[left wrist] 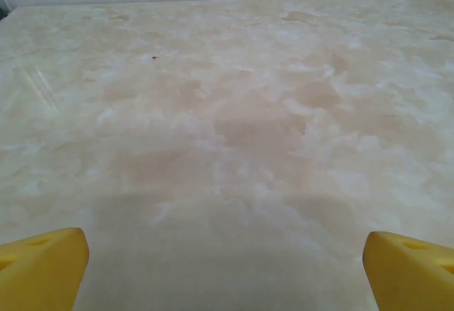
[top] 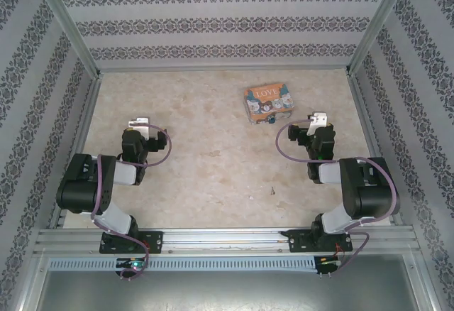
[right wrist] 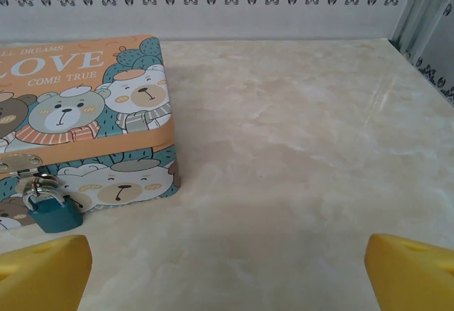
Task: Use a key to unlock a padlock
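Note:
The padlock (right wrist: pixel 51 210) is tiny, with a teal-blue body and a pale shackle. It hangs from the hasp on the front of the colourful "LOVE" tin (right wrist: pixel 85 112), at the left of the right wrist view. My right gripper (right wrist: pixel 227 272) is open, its yellow fingertips (right wrist: pixel 42 272) wide apart over bare table, to the right of the padlock and short of it. In the top view the right gripper (top: pixel 317 120) sits just right of the tin (top: pixel 268 104). My left gripper (left wrist: pixel 227 272) is open over bare table, and from above the left gripper (top: pixel 140 123) is far left of the tin. A tiny dark thing (top: pixel 272 191) lies on the table, too small to identify.
The beige marbled table (top: pixel 206 169) is enclosed by patterned walls with metal posts (top: pixel 372 20). The tin stands at the back right of centre. A wall and a corner post (right wrist: pixel 425 13) are close on the right of the right gripper.

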Robot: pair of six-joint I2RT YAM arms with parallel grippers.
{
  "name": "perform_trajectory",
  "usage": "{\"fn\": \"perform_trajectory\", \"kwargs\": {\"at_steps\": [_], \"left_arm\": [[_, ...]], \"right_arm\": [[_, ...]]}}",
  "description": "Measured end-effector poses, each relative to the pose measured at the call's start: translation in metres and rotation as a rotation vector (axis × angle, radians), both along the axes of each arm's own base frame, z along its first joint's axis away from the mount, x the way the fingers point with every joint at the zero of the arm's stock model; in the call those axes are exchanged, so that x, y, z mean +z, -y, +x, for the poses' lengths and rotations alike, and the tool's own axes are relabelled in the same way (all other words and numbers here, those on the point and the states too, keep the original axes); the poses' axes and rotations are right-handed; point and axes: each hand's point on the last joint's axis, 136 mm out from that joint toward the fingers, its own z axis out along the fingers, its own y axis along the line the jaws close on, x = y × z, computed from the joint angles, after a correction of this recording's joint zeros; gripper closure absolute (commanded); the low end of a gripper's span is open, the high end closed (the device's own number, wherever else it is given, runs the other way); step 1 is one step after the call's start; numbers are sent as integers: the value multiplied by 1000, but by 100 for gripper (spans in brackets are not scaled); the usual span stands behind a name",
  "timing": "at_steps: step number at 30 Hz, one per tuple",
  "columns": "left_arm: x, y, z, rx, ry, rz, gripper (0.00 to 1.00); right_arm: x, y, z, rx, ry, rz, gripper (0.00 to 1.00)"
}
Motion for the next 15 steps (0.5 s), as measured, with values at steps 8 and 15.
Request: {"fn": "perform_trajectory", "kwargs": {"at_steps": [8, 15], "left_arm": [[0, 5, 0, -31, 0, -8, 1], [0, 6, 0, -33, 0, -8, 1]], "right_arm": [[0, 0, 0, 0, 0, 0, 2], [0, 0, 0, 0, 0, 0, 2]]}}
